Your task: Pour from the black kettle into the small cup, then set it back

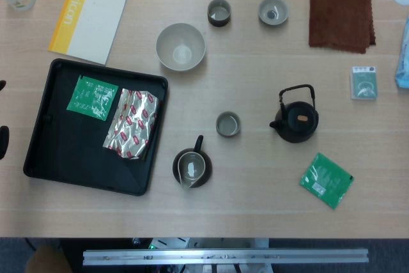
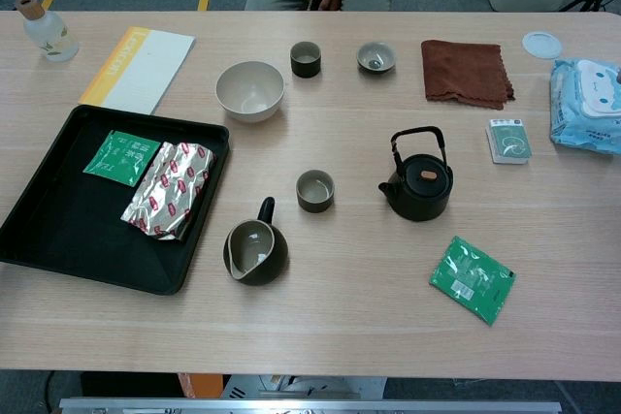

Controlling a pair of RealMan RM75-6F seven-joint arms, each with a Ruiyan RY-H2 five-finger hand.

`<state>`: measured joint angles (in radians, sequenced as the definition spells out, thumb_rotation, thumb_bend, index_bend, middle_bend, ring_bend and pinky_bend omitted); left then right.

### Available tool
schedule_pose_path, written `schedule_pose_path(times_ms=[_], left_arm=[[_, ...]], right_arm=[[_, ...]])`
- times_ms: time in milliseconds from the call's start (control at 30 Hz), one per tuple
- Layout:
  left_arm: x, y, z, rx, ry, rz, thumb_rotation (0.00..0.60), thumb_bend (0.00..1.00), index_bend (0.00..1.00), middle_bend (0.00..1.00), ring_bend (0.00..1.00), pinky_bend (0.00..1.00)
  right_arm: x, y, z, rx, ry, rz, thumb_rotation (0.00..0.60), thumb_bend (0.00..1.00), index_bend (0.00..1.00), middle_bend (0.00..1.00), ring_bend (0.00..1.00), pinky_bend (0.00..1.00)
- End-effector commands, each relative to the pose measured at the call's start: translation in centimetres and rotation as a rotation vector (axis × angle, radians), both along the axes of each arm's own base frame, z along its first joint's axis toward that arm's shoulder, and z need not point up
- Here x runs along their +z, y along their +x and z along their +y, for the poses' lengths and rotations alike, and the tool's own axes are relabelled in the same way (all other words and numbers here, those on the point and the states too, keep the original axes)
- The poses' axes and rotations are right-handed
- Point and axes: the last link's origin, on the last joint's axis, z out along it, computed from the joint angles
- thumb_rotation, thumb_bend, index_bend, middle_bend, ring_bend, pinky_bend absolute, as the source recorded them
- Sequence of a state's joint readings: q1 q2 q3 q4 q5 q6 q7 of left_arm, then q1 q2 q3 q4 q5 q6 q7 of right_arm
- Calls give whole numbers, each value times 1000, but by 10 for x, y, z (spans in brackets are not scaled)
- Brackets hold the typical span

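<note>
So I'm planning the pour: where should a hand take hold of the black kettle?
Grip the black kettle by its upright bail handle, coming from above. The handle arches over the lid, and the spout points toward the small cup, so a top grip allows tilting that way.

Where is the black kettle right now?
In both views the kettle stands upright right of the table's centre, spout towards the small cup on its left, with a green packet nearer the front edge. No hand touches it.
</note>
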<state>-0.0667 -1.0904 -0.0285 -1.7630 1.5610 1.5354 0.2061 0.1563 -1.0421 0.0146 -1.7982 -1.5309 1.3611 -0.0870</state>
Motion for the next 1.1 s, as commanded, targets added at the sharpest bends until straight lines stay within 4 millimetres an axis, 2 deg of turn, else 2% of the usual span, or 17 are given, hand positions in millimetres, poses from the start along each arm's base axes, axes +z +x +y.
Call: schedule_pose_path(times_ms=[33,267,400,533,600,767,1100], left_arm=[[0,0,0,1,-2,-1,600,432,139,242,190,194],[0,-1,-2,2,0,0,600,432,139,242,190,194],[2,0,-1,-4,3,0,600,432,139,242,190,194],[0,2,-1,-8,-1,-2,600,432,139,242,190,194],[0,2,-2,-5,0,-2,600,432,139,242,190,193],[4,-2,-4,12,14,-1,600,432,140,242,190,188],[8,-5,-6,18,25,-5,600,432,139,242,190,186]], right_arm=[[0,2,0,8,-4,-5,559,257,337,277,184,219],[-3,7,-7,9,59,-46,587,258,337,277,184,219],[-3,18,-23,41,99,-39,588,258,337,277,184,219],[-9,31,-51,55,151,-38,588,256,337,277,184,219],[-17,38,-65,58,182,-40,589,255,337,294,200,219],[-44,52,-94,60,263,-38,587,254,365,382,311,220],[-97,77,-130,41,382,-26,584,253,375,390,321,220]])
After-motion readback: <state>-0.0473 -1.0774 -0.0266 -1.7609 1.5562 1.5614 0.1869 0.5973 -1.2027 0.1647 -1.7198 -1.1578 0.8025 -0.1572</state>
